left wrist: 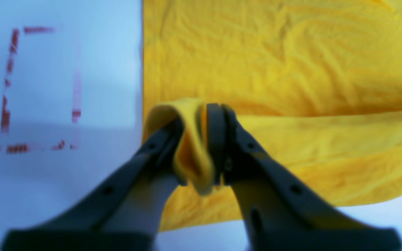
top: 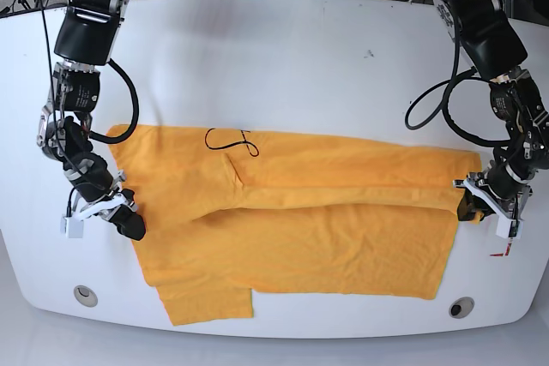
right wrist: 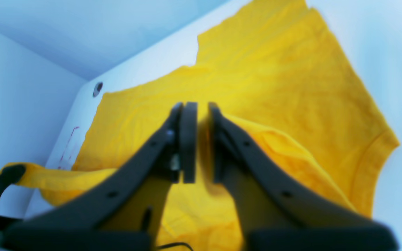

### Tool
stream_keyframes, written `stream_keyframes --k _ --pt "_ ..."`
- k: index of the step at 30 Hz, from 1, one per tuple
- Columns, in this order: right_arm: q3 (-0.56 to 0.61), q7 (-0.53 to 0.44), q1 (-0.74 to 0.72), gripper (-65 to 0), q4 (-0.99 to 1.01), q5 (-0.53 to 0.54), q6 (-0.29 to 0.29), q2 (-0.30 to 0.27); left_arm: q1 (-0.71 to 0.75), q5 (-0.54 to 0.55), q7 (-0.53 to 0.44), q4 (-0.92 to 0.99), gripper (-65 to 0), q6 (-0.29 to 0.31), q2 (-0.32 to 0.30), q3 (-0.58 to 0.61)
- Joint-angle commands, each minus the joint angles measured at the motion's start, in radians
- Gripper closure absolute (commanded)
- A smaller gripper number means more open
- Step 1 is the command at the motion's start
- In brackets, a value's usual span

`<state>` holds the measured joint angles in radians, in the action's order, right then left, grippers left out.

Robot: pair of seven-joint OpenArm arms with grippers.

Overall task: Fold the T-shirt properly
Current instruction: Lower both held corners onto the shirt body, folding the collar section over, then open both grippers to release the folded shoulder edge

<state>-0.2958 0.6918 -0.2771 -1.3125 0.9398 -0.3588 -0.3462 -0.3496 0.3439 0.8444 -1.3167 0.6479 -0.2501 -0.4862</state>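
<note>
The orange-yellow T-shirt lies spread across the white table, its far part folded over lengthwise, with a black squiggle near the collar. My left gripper sits at the shirt's right-hand edge. In the left wrist view its jaws stand slightly apart with a raised fold of the T-shirt bunched between them. My right gripper is at the shirt's left-hand edge. In the right wrist view its pads are nearly together with yellow cloth of the T-shirt in the narrow gap.
Faint red rectangle marks are drawn on the table beside the shirt's edge, close to the left gripper. Two round holes sit near the table's front edge. Cables hang from both arms at the back.
</note>
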Motion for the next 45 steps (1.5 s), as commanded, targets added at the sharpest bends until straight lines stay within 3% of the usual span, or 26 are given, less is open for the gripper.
stream_keyframes --k 1,3,15,25,29,37,39,45 --pt "-0.015 -0.018 -0.017 -12.8 -0.023 -0.003 -0.002 -0.015 -0.014 0.016 0.003 -0.064 -21.4 -0.001 -0.004 -0.004" --pt "-0.035 -0.017 -0.011 -22.1 -0.03 -0.026 -0.006 -0.004 0.003 0.008 0.008 -0.091 -30.8 -0.005 0.004 0.006" --pt "-0.056 -0.001 0.006 -60.0 -0.047 -0.047 -0.008 -0.019 0.011 0.006 -0.029 -0.075 -44.5 -0.027 -0.025 0.016" --pt "-0.055 0.0 0.058 -62.2 -0.081 -0.043 -0.011 -0.07 0.022 0.007 -0.03 -0.095 -43.4 -0.021 -0.075 0.081" --pt "-0.047 -0.01 0.097 -63.5 -0.096 -0.047 -0.012 -0.108 0.03 0.002 -0.042 -0.105 -42.4 -0.015 -0.122 0.123" --pt "-0.042 -0.009 0.164 -65.0 -0.142 -0.082 -0.016 -0.133 0.042 -0.025 -0.054 -0.126 -45.9 -0.007 -0.155 0.138" --pt "-0.048 -0.009 0.196 -65.0 -0.154 -0.11 -0.013 -0.136 0.042 -0.031 -0.061 -0.11 -49.2 0.001 -0.156 0.127" --pt "-0.047 -0.017 0.223 -65.0 -0.154 -0.168 -0.011 -0.135 0.047 -0.025 -0.06 -0.126 -50.3 0.003 -0.151 0.114"
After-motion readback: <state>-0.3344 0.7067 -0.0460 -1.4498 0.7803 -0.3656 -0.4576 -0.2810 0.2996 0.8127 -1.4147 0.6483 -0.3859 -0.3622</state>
